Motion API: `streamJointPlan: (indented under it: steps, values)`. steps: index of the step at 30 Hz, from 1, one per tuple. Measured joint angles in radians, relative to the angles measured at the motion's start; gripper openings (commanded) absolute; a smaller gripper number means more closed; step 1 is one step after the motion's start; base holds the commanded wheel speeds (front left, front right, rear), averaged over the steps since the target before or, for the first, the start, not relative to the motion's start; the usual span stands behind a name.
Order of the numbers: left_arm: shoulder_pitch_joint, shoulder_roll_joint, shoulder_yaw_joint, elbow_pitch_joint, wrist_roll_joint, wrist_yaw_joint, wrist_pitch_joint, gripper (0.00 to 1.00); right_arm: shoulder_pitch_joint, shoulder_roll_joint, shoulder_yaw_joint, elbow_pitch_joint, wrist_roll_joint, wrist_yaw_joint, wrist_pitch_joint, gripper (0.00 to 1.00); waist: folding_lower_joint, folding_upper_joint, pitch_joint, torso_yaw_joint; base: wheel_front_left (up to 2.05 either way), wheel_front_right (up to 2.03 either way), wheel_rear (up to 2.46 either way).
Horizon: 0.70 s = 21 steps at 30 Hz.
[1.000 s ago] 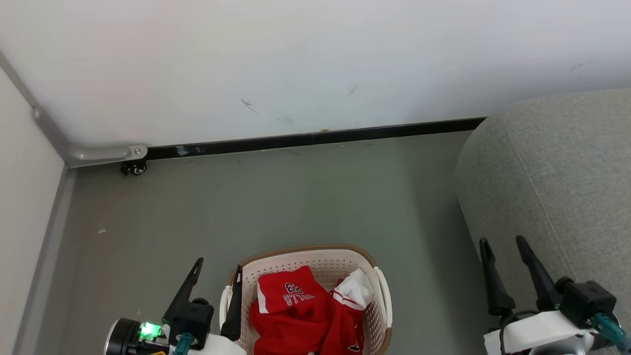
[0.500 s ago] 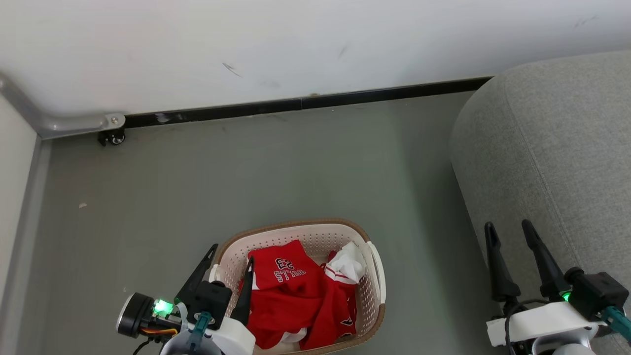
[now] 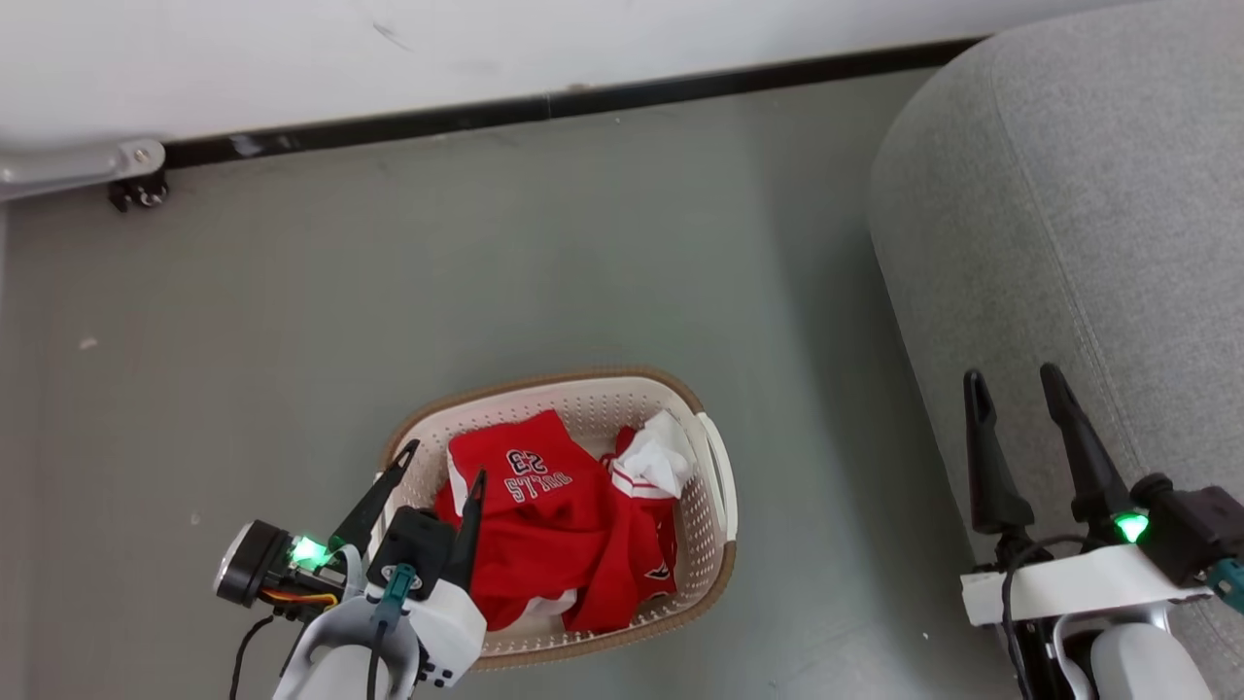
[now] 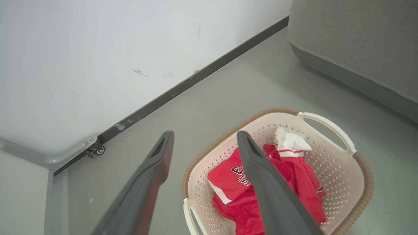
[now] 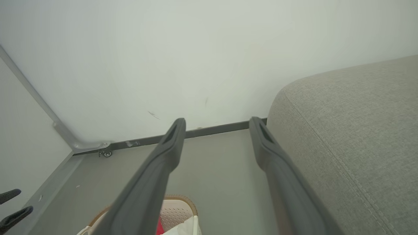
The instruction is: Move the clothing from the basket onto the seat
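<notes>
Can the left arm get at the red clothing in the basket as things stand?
Probably yes. The left gripper is open and poised at the left rim of the basket, and the clothing lies uncovered, with nothing between them.

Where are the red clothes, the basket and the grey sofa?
red soft fabric clothing (image 3: pixel 544 515): head view, middle of the pile
oval cream plastic basket (image 3: pixel 583 401): head view, far perforated wall
large grey fabric sofa (image 3: pixel 1069 194): head view, upholstered top

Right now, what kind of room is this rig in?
Likely a mock living-room corner in a test space: grey sofa, laundry basket of red clothing on a bare grey floor, white wall panel on a caster.
</notes>
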Motion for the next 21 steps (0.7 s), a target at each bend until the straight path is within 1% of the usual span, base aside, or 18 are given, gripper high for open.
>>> streamJointPlan:
  steps: [8,21]
  values:
    - [-0.056,0.038,-0.003,0.086,0.026,-0.001,0.000,1.00,-0.046,0.000,0.016,-0.013,0.010,0.000,-0.007,1.00,0.0000,0.0000,0.076,-0.026,0.00,0.00,0.00]
    - [-0.150,0.060,-0.035,0.174,0.079,-0.001,0.001,1.00,-0.117,0.000,0.029,-0.021,0.010,0.000,-0.015,1.00,0.0000,0.0000,0.181,-0.060,0.00,0.00,0.00]
